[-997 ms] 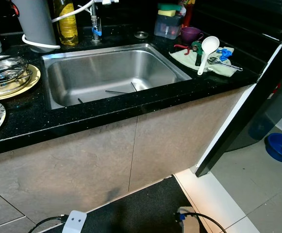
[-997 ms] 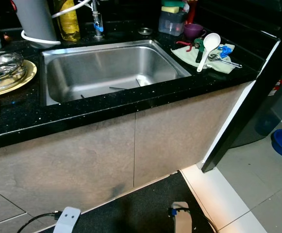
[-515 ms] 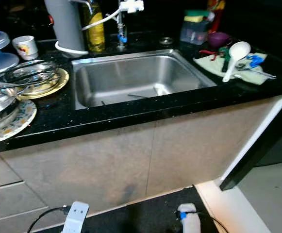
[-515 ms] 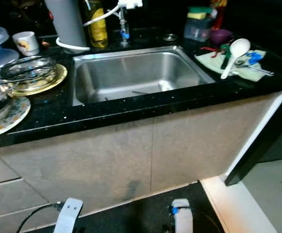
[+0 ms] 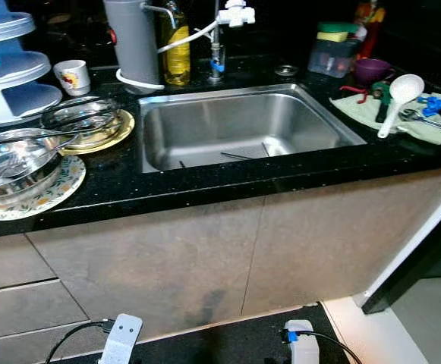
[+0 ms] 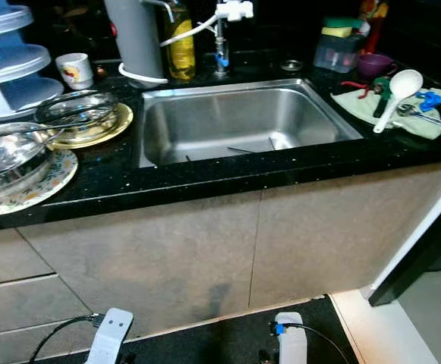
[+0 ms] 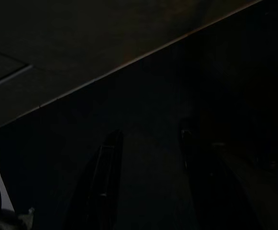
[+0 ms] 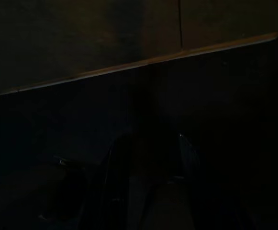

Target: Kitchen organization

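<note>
looking down from the head camera, you have a black speckled stone countertop (image 5: 205, 178) with a rectangular stainless steel sink (image 5: 243, 125) set into its middle, and a few thin utensils lie on the basin floor. at about ten o'clock from the sink a clear glass bowl (image 5: 80, 117) with metal utensils across it sits on a round yellow plate (image 5: 118, 133), and at nine o'clock a shiny steel bowl (image 5: 15, 163) rests on a floral-rimmed plate (image 5: 49, 197). beyond them, at eleven o'clock, you see a white and blue tiered plastic rack (image 5: 11, 68) and just beside it a small white printed mug (image 5: 74, 76). behind the sink's far rim stand a tall grey cylindrical container (image 5: 133, 42), a bottle of yellow liquid (image 5: 177, 49) touching its side, and a tap with a white filter head (image 5: 231, 19). at two o'clock a pale green cloth (image 5: 398, 117) carries a white plastic ladle (image 5: 396, 98), a dark-handled tool and some blue-handled items, with a purple cup (image 5: 372, 70) and a clear plastic box holding sponges (image 5: 335, 53) near it. both arms hang idle by the beige cabinet fronts (image 5: 243, 258): in the dark wrist views your left gripper (image 7: 148, 143) and your right gripper (image 8: 148, 148) each show two fingers held apart with nothing between them.
</note>
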Controlling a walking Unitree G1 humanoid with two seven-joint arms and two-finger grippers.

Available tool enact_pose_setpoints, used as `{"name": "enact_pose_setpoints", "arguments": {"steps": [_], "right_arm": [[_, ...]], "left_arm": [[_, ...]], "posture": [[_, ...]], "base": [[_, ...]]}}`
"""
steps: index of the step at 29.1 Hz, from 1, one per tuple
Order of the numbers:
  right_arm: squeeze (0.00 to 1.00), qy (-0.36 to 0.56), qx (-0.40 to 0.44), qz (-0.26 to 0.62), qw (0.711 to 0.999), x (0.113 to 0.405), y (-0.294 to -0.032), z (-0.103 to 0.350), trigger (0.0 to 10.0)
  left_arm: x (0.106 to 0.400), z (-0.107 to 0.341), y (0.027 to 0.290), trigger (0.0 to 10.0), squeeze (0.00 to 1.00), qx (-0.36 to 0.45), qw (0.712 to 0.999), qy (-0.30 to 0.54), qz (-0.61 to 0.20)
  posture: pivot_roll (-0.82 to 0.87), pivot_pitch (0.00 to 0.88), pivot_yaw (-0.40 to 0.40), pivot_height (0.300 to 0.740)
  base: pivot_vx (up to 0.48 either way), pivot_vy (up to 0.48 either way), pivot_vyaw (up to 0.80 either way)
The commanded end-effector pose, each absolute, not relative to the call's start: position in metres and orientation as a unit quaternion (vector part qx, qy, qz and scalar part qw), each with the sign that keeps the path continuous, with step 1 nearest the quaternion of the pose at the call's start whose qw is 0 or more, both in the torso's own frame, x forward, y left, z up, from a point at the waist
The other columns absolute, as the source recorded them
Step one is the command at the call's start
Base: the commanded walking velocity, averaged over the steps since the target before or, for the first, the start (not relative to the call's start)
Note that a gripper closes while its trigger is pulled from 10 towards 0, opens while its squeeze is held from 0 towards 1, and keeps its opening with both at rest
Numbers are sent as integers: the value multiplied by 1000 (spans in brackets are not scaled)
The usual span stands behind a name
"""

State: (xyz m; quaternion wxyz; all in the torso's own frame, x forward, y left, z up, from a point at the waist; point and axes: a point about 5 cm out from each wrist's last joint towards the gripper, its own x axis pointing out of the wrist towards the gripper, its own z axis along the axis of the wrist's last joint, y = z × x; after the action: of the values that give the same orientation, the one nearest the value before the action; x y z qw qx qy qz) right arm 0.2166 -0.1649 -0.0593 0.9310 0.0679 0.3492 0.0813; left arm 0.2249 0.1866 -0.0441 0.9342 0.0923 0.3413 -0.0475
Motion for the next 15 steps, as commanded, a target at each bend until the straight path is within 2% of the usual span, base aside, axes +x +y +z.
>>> {"name": "enact_pose_setpoints", "arguments": {"steps": [1,4,15], "right_arm": [[0,361,71,82,926,210,-163,-64,10000],[0,361,72,80,926,210,-163,-64,10000],[0,358,80,79,927,212,-159,-63,10000]], "left_arm": [[220,-49,187,10000,0,96,930,351,-50],[221,-49,186,10000,0,90,931,350,-52],[226,-47,185,10000,0,95,932,346,-59]], "posture": [[-39,156,-9,740],[-40,158,-9,740],[-39,162,-11,740]], "base": [[0,0,0],[0,0,0],[0,309,0]]}}
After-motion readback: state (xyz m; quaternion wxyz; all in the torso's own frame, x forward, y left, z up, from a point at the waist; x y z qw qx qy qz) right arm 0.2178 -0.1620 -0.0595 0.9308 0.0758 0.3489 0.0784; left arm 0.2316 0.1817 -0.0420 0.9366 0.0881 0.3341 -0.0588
